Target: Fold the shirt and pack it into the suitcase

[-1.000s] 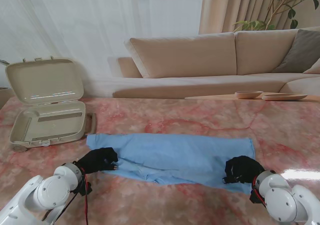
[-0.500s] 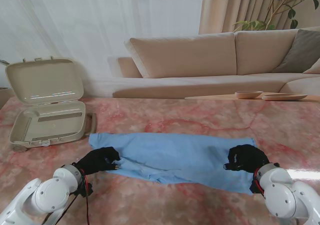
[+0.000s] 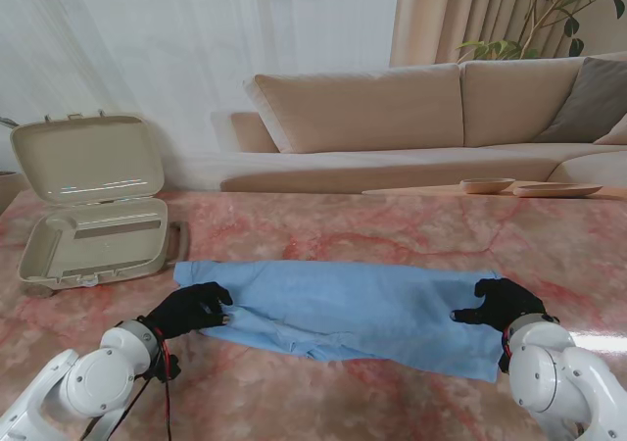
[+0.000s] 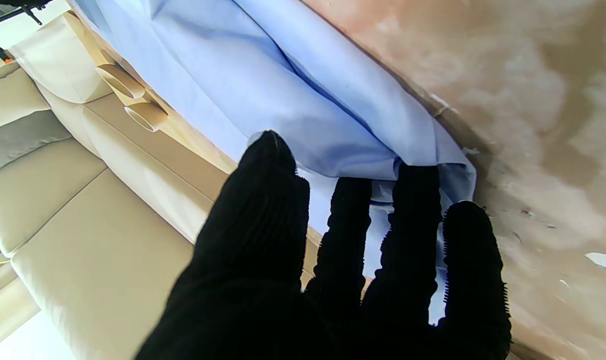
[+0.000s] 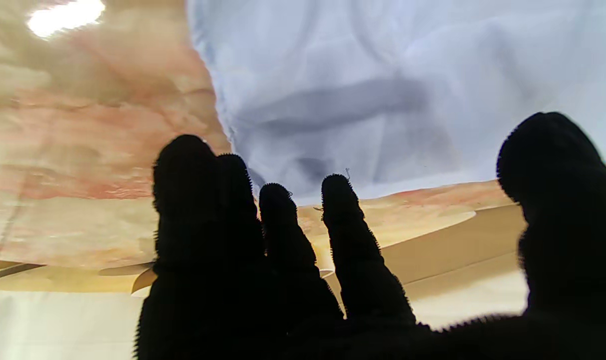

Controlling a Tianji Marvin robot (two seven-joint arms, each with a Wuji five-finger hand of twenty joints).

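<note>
The light blue shirt (image 3: 362, 309) lies flattened in a long strip across the pink marble table, wrinkled along its near edge. My left hand (image 3: 191, 309) rests at the shirt's left end; in the left wrist view the thumb and fingers (image 4: 408, 215) are parted at the shirt's folded edge. My right hand (image 3: 502, 302) lies at the shirt's right edge, fingers spread. The right wrist view shows the right hand (image 5: 333, 280) over the shirt (image 5: 383, 75) with nothing held. The beige suitcase (image 3: 98, 245) stands open at the far left, lid up.
A beige sofa (image 3: 411, 118) runs behind the table. Wooden dishes (image 3: 487, 184) sit on a low surface at the far right. A red cable (image 3: 167, 392) hangs by my left forearm. Bare marble (image 3: 323, 230) lies between shirt and far edge.
My right hand has moved farther from me and to the right, from the shirt's near right corner to its right edge. The left hand barely shifted; the shirt's left end looks slightly flatter.
</note>
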